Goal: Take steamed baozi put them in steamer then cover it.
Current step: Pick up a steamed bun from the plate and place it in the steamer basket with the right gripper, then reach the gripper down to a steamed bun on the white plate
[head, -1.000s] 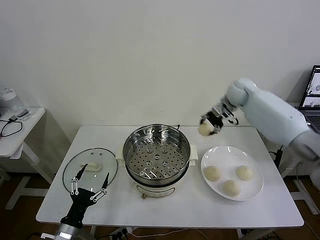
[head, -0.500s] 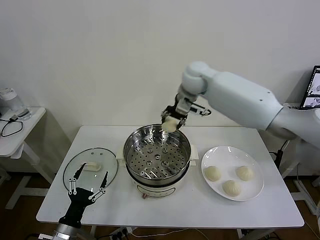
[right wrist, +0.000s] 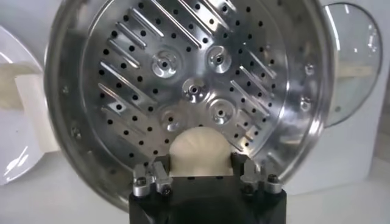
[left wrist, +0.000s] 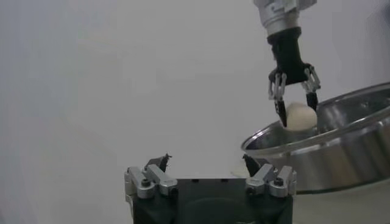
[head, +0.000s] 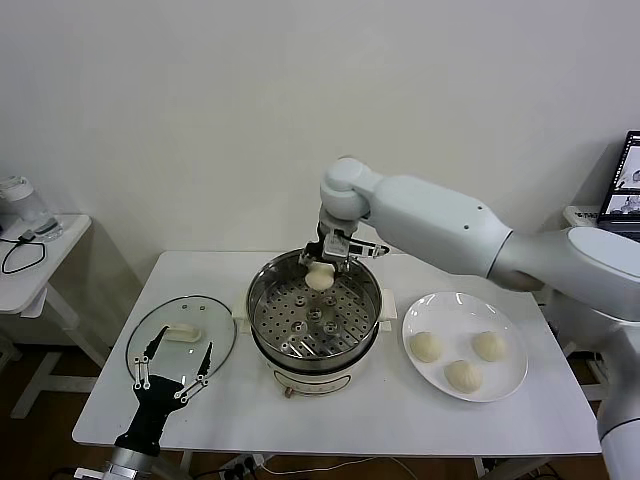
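My right gripper (head: 320, 268) is shut on one steamed baozi (head: 319, 278), a pale round bun, and holds it over the far side of the steamer (head: 262, 318), just above the perforated tray. In the right wrist view the baozi (right wrist: 199, 152) sits between the fingers with the steamer's holed tray (right wrist: 146, 91) below. The left wrist view shows that gripper (left wrist: 295, 106) with its baozi (left wrist: 300, 115) at the steamer's rim (left wrist: 341, 131). Three more baozi (head: 426, 347) lie on the white plate (head: 455, 306). My left gripper (head: 172, 361) stands open, held above the table's front left.
A round glass lid (head: 150, 335) with a white handle lies flat on the table left of the steamer, just beyond my left gripper. A small side table (head: 30, 262) stands at the far left. A laptop (head: 626, 180) shows at the right edge.
My right arm has swung left from above the plate to over the steamer and lowered the baozi toward the tray. The left arm has stayed put.
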`<state>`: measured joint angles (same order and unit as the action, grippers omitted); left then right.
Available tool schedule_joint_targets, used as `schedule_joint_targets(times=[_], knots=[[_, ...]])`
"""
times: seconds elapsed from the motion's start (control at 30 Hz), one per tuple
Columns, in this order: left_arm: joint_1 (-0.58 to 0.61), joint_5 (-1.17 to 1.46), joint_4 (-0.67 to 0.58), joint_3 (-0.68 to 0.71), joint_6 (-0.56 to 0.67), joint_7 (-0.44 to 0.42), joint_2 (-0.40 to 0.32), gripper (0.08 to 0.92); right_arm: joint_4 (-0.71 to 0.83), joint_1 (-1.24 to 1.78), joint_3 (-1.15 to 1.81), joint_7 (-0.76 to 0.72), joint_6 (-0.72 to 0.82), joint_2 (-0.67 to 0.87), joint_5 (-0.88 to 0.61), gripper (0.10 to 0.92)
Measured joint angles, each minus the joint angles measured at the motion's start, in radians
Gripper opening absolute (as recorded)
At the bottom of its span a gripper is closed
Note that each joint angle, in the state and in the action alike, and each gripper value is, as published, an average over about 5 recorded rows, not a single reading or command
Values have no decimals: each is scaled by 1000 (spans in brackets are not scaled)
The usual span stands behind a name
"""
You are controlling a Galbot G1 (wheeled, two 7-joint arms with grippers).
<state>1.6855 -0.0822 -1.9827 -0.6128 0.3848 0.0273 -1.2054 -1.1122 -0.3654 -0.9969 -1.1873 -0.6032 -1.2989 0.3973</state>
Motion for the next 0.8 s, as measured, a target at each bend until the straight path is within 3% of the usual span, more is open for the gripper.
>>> schedule_joint_targets(times=[0.27,0.5,0.8], knots=[[-1,3,6,-7,6,2,3,823,54,42,17,8,-17,-39,55,698],[-2,4,7,-9,6,4,1,823,64,48,23,9,-15,-39,56,814],[-7,5,6,-6,5,4,1,823,-14,-13,34,-44,94,60,-111,823]])
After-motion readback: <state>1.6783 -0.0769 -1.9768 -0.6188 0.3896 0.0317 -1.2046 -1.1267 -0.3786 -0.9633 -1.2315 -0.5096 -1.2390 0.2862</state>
